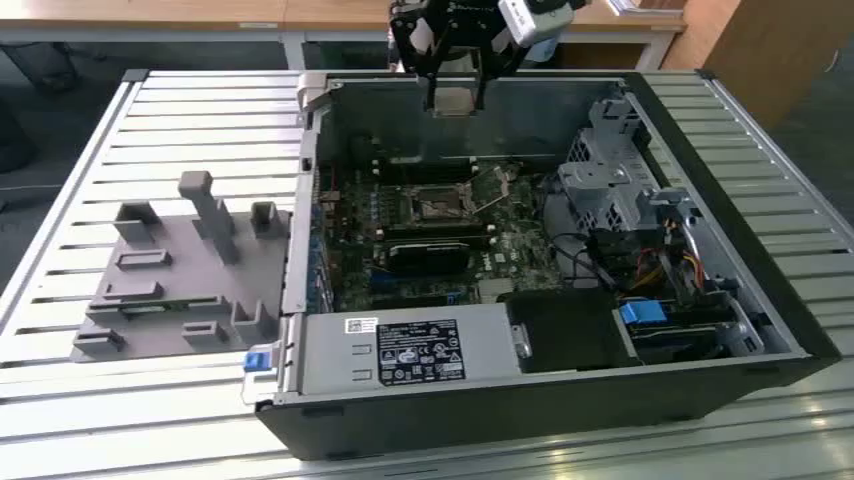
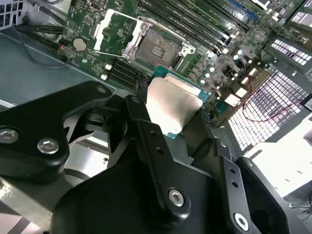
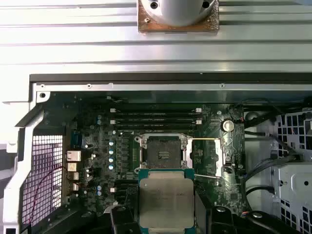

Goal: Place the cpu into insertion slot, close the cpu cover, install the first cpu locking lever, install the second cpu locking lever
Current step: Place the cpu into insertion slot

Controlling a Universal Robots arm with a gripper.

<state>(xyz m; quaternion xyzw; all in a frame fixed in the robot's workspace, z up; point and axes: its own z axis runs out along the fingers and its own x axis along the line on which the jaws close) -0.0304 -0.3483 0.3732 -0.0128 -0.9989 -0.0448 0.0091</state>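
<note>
Exterior view, its left to its right:

- A grey plastic fixture block with upright pegs (image 1: 187, 270) sits on the slatted aluminium table (image 1: 80, 200), just beside the open black computer case (image 1: 534, 410).
- A silver power supply box with a white label (image 1: 400, 352) sits in the case's near corner.
- The green motherboard (image 1: 354, 230) lies flat on the case floor. A long black rectangular card (image 1: 430, 255) is plugged in on the camera side of the insertion slot (image 1: 438, 207).
- The black two-finger gripper (image 1: 451, 96) hangs over the case's far wall, about mid-width and well above the board. Its fingers are clamped on the cpu (image 1: 453, 103), one on each opposite edge.
- A perforated silver metal drive cage (image 1: 607, 185) is on the right, with a bundle of coloured cables (image 1: 654, 265) and a blue plastic tab (image 1: 645, 312) nearer the camera.

cpu in both wrist views: a flat square chip (image 3: 165, 202) with a dull silvery-beige metal face that has stepped edges. A thin green substrate rim shows around the face (image 2: 173, 105). It is held roughly level between the gripper's fingers (image 3: 168, 222) (image 2: 173, 117), clear of the board and not touching the socket.

Insertion slot in both wrist views: a square black socket (image 3: 163, 153) (image 2: 157, 48) with a metal rim, its dark centre exposed.

The cpu cover, a thin silvery frame plate (image 3: 219, 156) (image 2: 101, 30), is swung open to one side of the slot. Green board is visible through its window.
</note>
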